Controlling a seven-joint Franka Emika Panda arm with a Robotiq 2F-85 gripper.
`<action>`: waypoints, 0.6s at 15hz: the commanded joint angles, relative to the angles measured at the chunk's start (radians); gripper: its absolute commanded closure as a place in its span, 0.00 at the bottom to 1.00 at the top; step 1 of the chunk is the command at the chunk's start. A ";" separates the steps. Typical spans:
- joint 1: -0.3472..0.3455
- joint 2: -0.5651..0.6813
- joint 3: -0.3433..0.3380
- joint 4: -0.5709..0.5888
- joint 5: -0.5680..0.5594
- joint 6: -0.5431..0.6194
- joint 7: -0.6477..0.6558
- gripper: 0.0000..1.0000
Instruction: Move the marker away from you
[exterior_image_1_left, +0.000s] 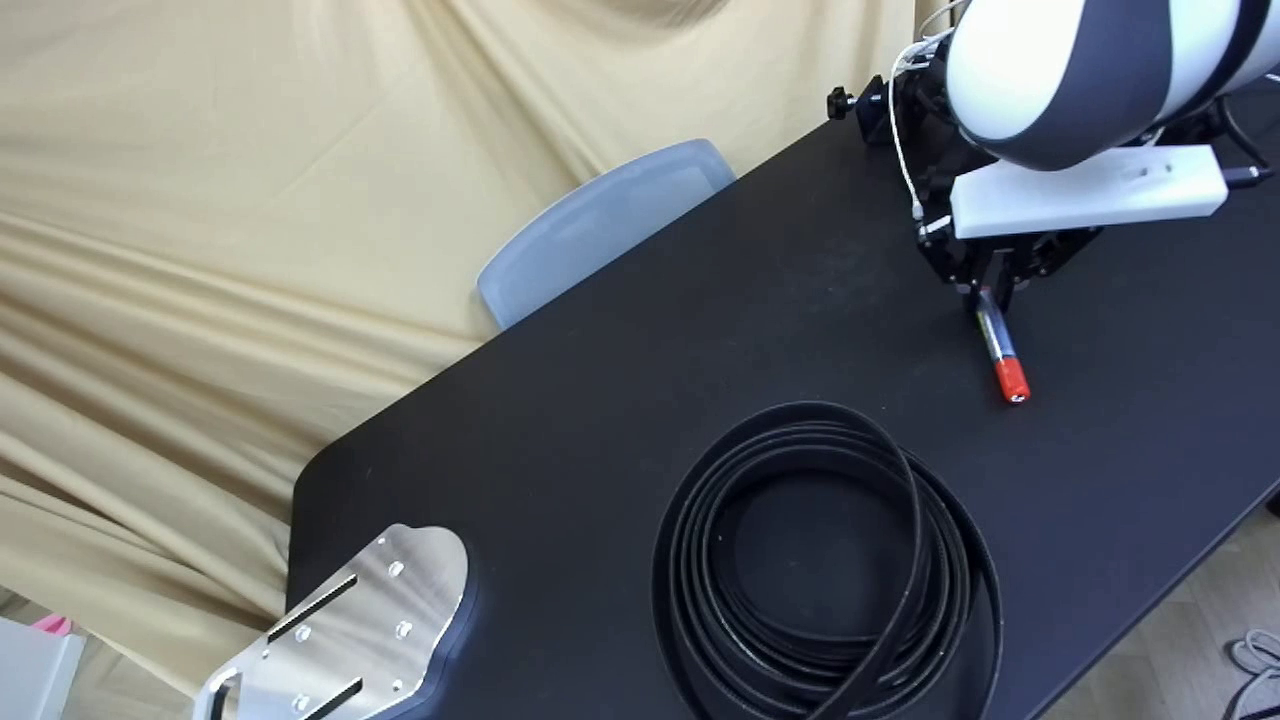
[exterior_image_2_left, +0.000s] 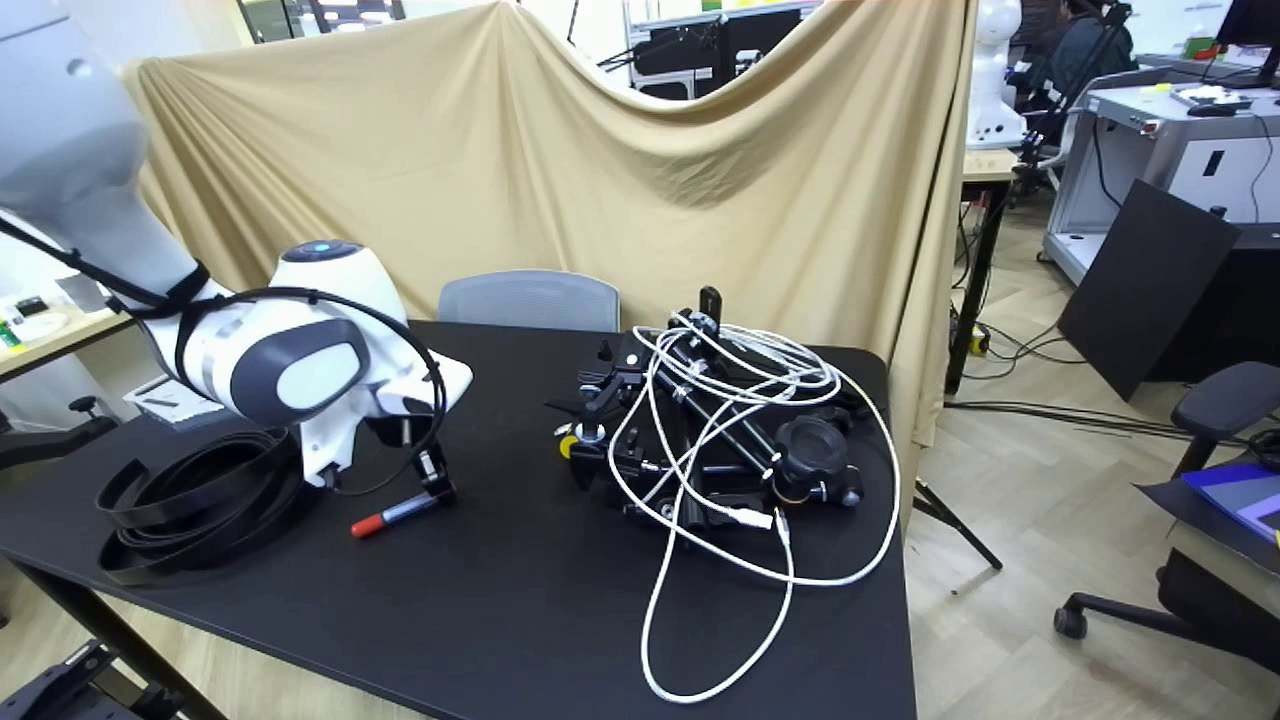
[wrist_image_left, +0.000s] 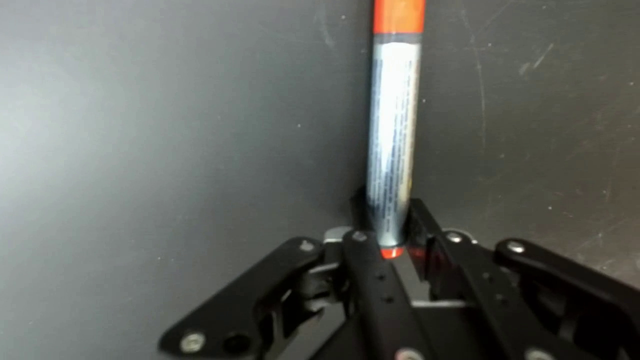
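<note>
Claw (wrist_image_left: 389, 212) pinches marker (wrist_image_left: 392, 135) by tail; red cap (wrist_image_left: 399, 17), jutting from claw, cut off in wrist view. Black coil (exterior_image_1_left: 690, 560), apart from claw, cropped in exterior view.

Marker (wrist_image_left: 395, 127): showing silvery-blue barrel (exterior_image_1_left: 997, 330), being pinched at tail end (wrist_image_left: 391, 252)
Red-orange cap (exterior_image_1_left: 1012, 380): sitting on, pointing aslant
Counter (exterior_image_2_left: 560, 620): marker lying low between long edges, well off corners

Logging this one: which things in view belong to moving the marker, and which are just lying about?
Part of the job:
marker, one end held between the fingers of the gripper

Not part of it:
coiled black band
white cable, looped over black stand parts
slotted metal plate
grey chair
</note>
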 joint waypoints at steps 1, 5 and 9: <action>0.062 -0.086 -0.070 -0.025 -0.026 -0.027 -0.011 0.94; 0.106 -0.169 -0.158 0.012 -0.166 -0.153 -0.039 0.94; 0.054 -0.215 -0.127 0.109 -0.234 -0.346 -0.102 0.94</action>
